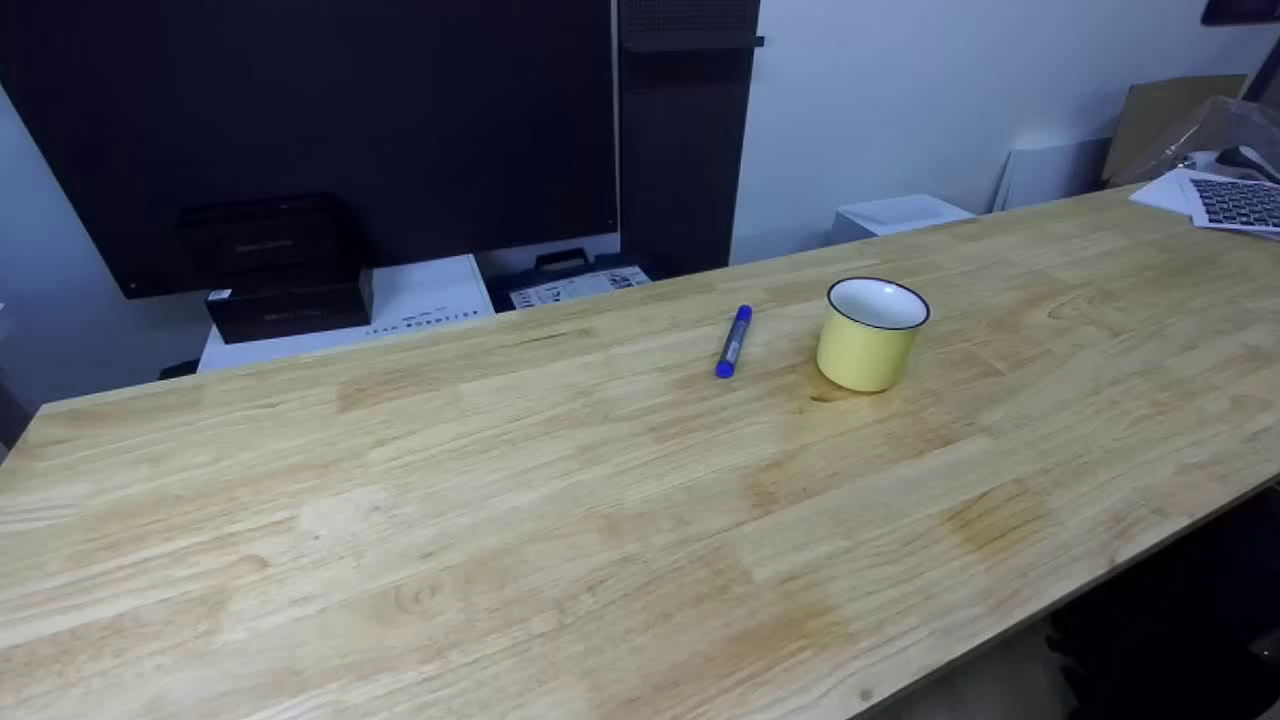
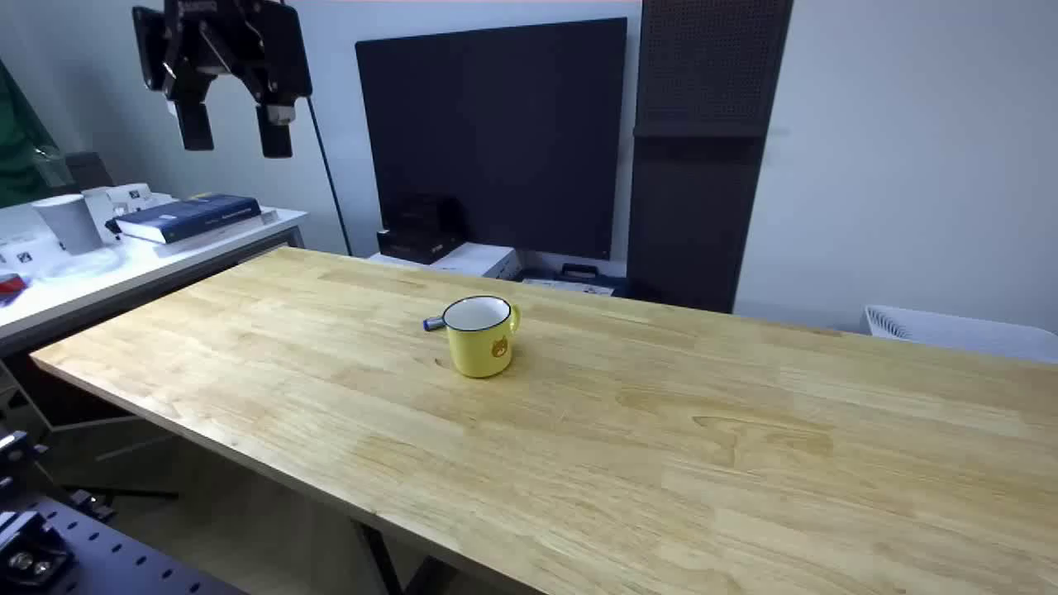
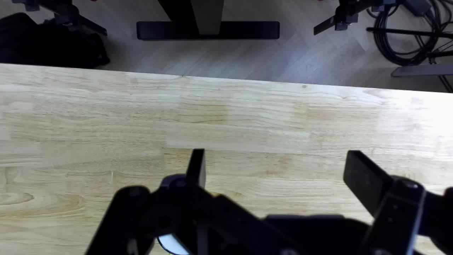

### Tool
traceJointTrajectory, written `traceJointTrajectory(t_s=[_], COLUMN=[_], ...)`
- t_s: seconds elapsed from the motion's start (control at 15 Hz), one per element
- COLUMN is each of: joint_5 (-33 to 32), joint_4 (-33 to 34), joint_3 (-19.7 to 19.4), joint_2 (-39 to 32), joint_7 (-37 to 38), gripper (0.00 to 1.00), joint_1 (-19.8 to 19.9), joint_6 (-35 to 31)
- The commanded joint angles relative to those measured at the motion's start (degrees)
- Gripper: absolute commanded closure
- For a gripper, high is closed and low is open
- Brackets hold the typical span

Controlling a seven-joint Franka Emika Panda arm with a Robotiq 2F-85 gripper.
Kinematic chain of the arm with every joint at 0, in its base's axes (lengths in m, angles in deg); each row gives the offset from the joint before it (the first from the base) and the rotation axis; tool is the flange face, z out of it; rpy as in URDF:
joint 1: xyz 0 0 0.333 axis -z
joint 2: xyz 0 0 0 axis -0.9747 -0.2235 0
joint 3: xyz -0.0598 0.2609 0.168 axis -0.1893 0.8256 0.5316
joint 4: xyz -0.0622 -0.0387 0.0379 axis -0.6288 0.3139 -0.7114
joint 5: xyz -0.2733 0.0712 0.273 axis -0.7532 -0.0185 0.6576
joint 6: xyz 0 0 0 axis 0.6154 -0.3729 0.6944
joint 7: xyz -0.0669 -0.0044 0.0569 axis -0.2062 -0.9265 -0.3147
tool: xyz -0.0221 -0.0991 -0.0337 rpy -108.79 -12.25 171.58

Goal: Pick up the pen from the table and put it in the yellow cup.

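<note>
A slim blue pen (image 1: pixel 733 342) lies flat on the light wooden table (image 1: pixel 480 520), a little apart from the yellow cup (image 1: pixel 868 352). In an exterior view only one end of the pen (image 2: pixel 433 324) shows from behind the cup (image 2: pixel 479 350). The cup stands upright, white inside with a thin dark rim, and has a handle and a small animal print. My gripper (image 2: pixel 235 139) is open and high above the table. In the wrist view the gripper (image 3: pixel 275 161) is empty; a sliver of the cup (image 3: pixel 172 245) shows behind the left finger. The pen is out of that view.
A laptop (image 1: pixel 1235 203) and a plastic bag lie at the table's far end. A white side table (image 2: pixel 149 256) holds a blue book (image 2: pixel 190 216) and a grey cup (image 2: pixel 70 223). A dark screen (image 2: pixel 496 136) and boxes stand behind the table. The table's edge (image 3: pixel 244 79) crosses the wrist view.
</note>
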Motion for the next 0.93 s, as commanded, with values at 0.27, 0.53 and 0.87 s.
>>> traceJointTrajectory(t_s=[0.27,0.53,0.87], joint_5=[0.13,0.13,-0.2], joint_4=[0.06,0.06,0.24], joint_3=[0.31,0.31,0.39], joint_2=[-0.01,-0.01,-1.2], joint_7=[-0.13,-0.13,2.61], gripper=[0.0,0.0,0.0], joint_1=[0.34,0.34,1.58], joint_6=[0.09,0.09,-3.82])
